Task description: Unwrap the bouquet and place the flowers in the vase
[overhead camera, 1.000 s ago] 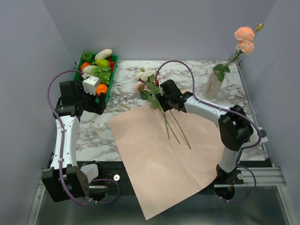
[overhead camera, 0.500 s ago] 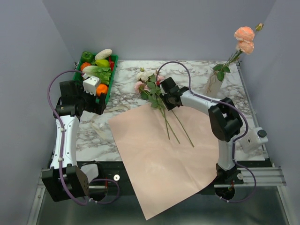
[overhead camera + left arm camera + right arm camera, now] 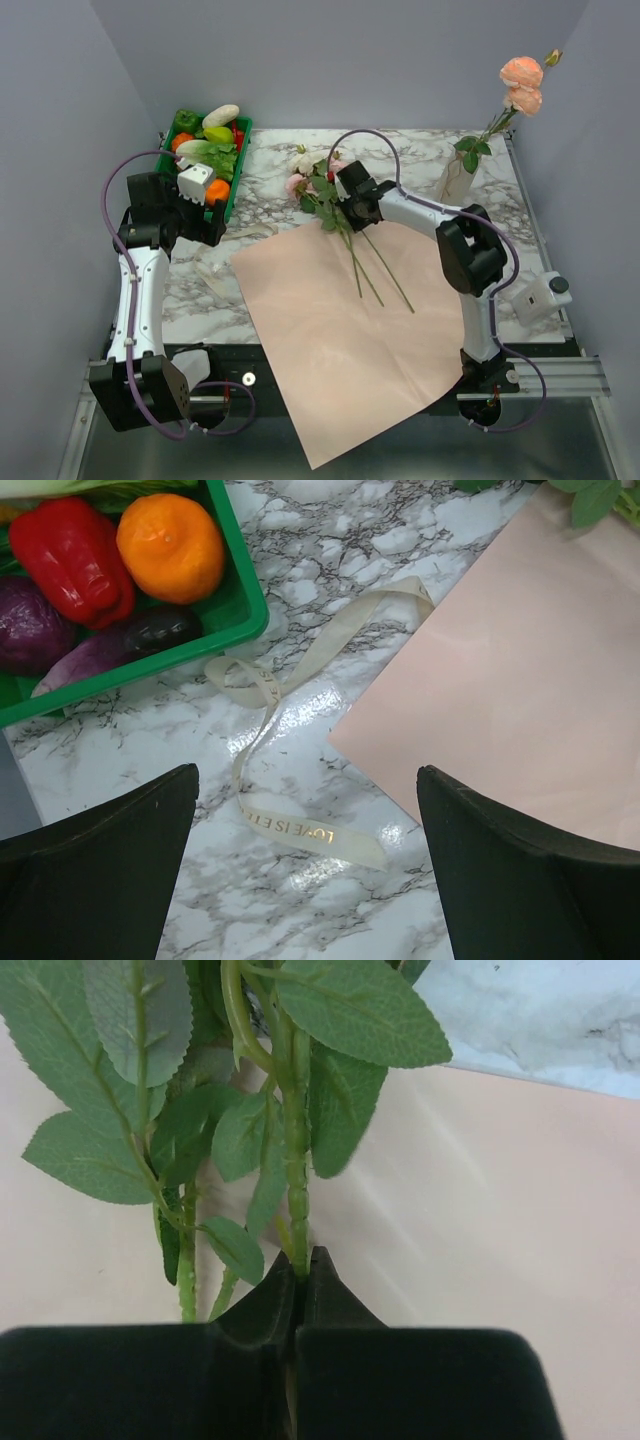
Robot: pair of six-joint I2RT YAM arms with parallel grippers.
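I have the right gripper [image 3: 343, 210] down at the far edge of the paper [image 3: 340, 340]. In its wrist view the fingers [image 3: 330, 1310] are pressed together, and one green stem [image 3: 297, 1200] runs straight into the seam between them, so I read it as pinching that stem. The flowers [image 3: 318, 185] lie across the same far edge: the pink and white heads and most of the leaves are off the paper on the table [image 3: 410, 150], and the long stems reach back onto the paper towards its middle.

The vase [image 3: 455, 180] stands upright beyond the paper's far right corner, apart from it, with two peach roses [image 3: 522, 82] rising out of its neck.

The left gripper [image 3: 212, 215] hangs off the paper's left side. Its fingers [image 3: 110, 870] are spread wide with nothing between them. Below it the ribbon [image 3: 300, 670] lies loose on the table, one end touching the paper's left edge. The tray [image 3: 243, 150] of vegetables sits further left of the paper, just beyond the ribbon.
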